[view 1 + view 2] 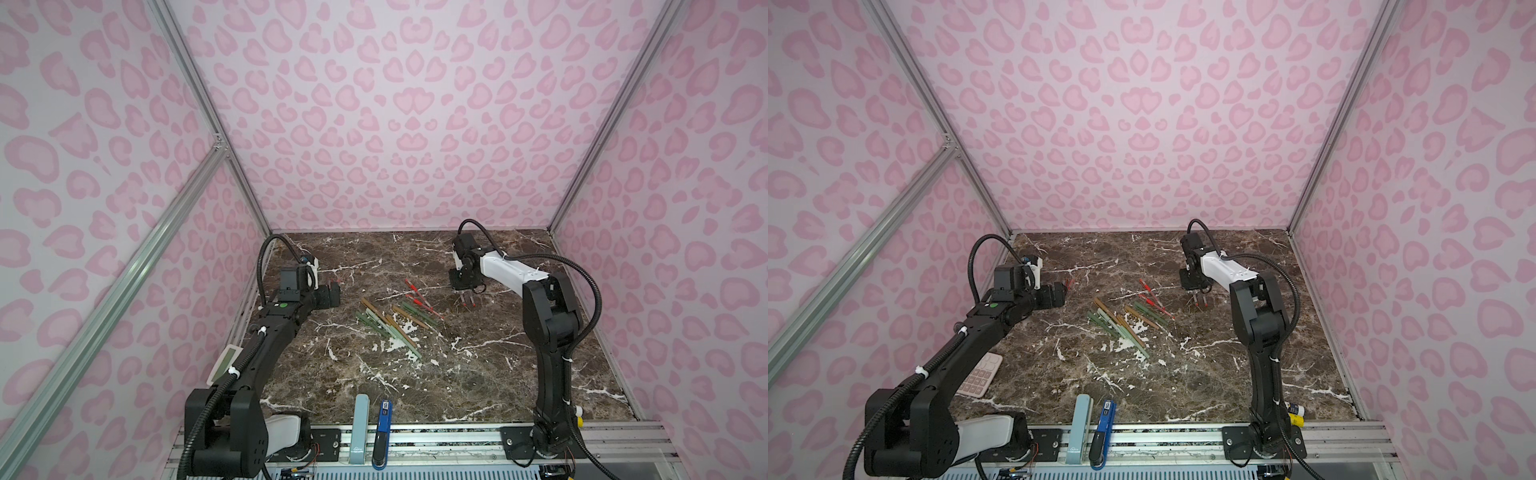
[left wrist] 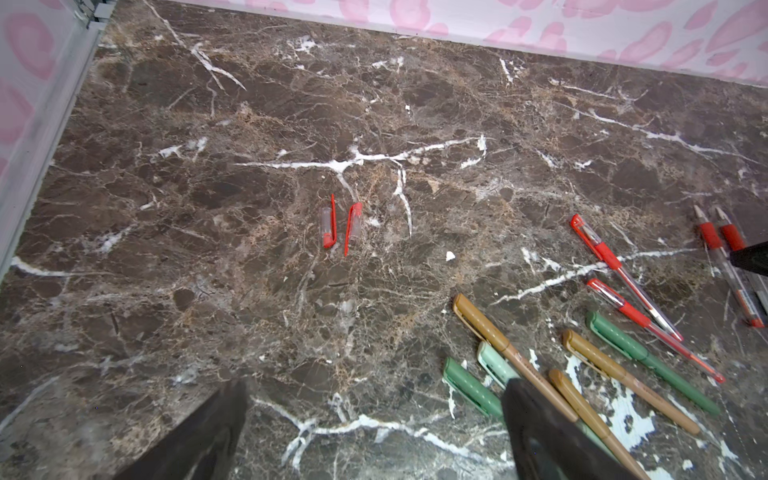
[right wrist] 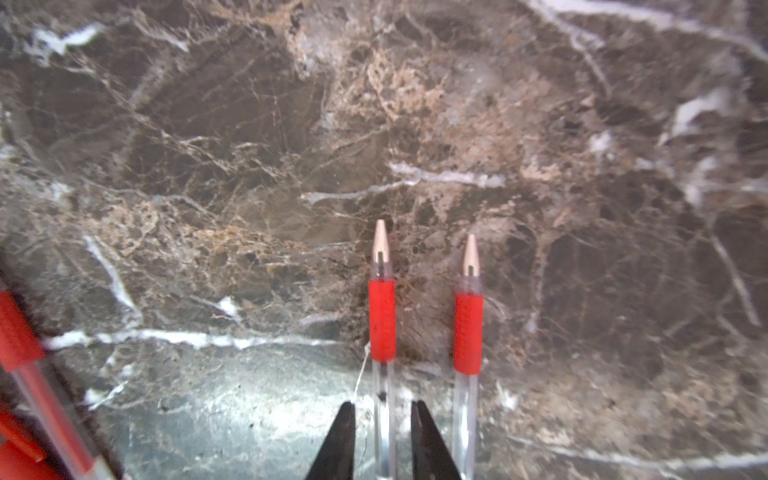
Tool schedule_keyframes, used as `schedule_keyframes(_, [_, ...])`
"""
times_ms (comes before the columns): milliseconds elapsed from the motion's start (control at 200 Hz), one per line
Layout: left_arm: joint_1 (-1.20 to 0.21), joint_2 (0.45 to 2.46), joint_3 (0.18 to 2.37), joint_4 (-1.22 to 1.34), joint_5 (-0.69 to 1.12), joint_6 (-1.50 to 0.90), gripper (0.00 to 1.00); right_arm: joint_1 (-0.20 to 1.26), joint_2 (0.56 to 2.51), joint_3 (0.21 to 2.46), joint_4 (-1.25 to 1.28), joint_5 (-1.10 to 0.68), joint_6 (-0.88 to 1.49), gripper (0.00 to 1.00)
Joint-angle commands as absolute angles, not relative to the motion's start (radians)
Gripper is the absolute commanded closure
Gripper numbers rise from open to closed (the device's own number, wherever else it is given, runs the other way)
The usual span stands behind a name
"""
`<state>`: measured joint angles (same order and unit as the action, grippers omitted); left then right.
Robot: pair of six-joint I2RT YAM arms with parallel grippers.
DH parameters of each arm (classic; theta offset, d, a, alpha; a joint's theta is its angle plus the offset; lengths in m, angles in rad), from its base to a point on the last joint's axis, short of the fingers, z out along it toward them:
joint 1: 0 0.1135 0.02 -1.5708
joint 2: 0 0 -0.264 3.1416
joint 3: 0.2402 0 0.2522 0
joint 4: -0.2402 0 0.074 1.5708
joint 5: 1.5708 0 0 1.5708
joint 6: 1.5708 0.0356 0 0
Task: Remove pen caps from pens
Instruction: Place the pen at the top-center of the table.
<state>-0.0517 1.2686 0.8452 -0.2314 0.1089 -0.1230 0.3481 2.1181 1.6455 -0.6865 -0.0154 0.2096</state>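
Note:
Two uncapped clear pens with red grips (image 3: 382, 320) (image 3: 468, 332) lie side by side on the marble table. My right gripper (image 3: 382, 405) stands low over them, its jaws slightly apart astride the barrel of one pen, with a gap showing on one side. In both top views it (image 1: 468, 303) (image 1: 1201, 306) points down, right of the pile. Two red pen caps (image 2: 329, 222) (image 2: 353, 226) lie loose ahead of my left gripper (image 2: 374, 390), which is wide open and holds nothing. Capped red pens (image 2: 602, 253) and several capped green and tan pens (image 1: 390, 324) lie mid-table.
A pale-blue flat case (image 1: 359, 428) and a blue-and-black stapler-like tool (image 1: 383, 432) lie at the table's front edge. A pink calculator (image 1: 980, 376) lies under the left arm. A small yellow item (image 1: 1296, 415) sits by the right arm's base. Pink patterned walls close three sides.

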Motion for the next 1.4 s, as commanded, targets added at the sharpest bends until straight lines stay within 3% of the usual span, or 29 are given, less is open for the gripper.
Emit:
schedule_keyframes(0, [-0.049, 1.258, 0.847, -0.182, 0.131, -0.109, 0.02, 0.366, 2.099, 1.644, -0.708, 0.007, 0.217, 0.69])
schedule_keyframes(580, [-0.047, 1.292, 0.854, -0.185, 0.164, -0.122, 0.01, 0.539, 2.249, 1.885, -0.849, -0.106, 0.142, 0.7])
schedule_keyframes(970, [-0.046, 1.296, 0.864, -0.193, 0.152, -0.121, 0.01, 0.566, 2.365, 2.008, -0.91, -0.131, 0.115, 0.72])
schedule_keyframes(1395, [-0.048, 1.295, 0.858, -0.188, 0.174, -0.129, 0.01, 0.56, 2.434, 2.043, -0.935, -0.115, 0.079, 0.81])
